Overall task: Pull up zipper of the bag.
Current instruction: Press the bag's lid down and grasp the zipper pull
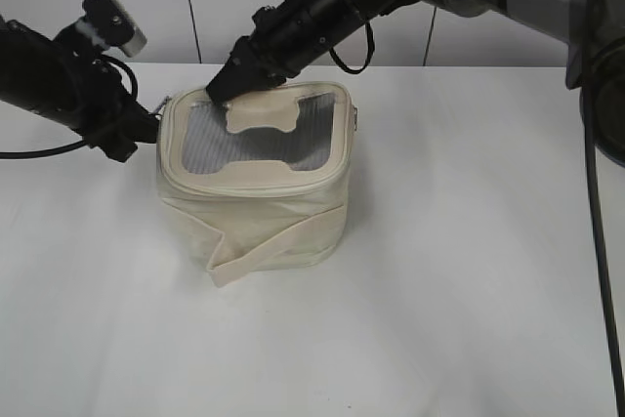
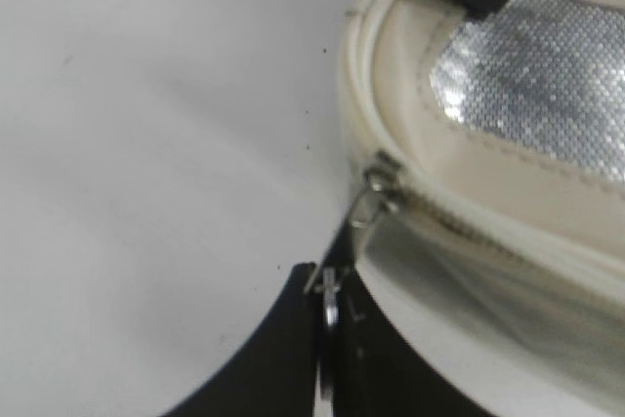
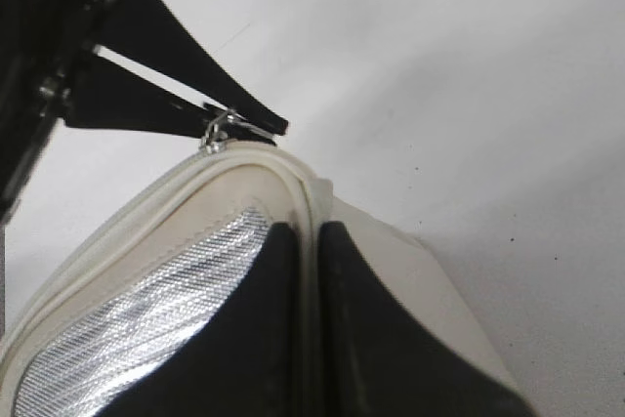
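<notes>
The left gripper [image 2: 327, 305] is pinched shut on the ring pull of the zipper [image 2: 383, 186], which sits just above its tips at the bag's [image 1: 254, 212] rear-left corner. The right gripper [image 3: 303, 271] has its fingers pressed together, tips down on the bag's lid beside that corner, pinching the bag's rim.

Risks, as I judge them: the thin ring could slip from the left tips if the pull runs across the track rather than along it; the slider may jam at the curved corner; the light bag could drag or tip if the right tips lift.

The pull hangs from slider toward the left tips. The track's long axis follows the lid rim, running away rightward.
</notes>
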Tool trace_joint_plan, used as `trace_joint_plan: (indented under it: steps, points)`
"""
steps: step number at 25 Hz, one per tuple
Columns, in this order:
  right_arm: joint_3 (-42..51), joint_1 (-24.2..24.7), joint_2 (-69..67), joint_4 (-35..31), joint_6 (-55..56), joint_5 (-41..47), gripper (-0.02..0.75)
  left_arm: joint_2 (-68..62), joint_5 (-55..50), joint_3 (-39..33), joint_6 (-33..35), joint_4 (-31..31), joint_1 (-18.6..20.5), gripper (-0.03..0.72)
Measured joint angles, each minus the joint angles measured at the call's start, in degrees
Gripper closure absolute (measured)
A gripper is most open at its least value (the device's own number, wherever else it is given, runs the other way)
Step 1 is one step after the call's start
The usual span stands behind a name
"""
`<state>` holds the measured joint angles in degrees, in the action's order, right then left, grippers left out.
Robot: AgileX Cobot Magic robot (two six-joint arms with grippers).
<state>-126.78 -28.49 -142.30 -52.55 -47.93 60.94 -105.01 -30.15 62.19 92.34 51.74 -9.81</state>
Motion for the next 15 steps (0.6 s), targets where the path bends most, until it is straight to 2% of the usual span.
trace_joint_plan:
  steps: [5,15]
  points:
    - [0.0,0.8,0.0,-0.1,4.1,0.0,0.692,5.4,0.0,-3.8,-4.4,-4.1,0.4,0.678]
    - [-0.2,1.1,0.0,-1.2,6.2,1.0,0.693,14.8,-0.5,-13.8,-7.1,-3.2,0.2,0.679]
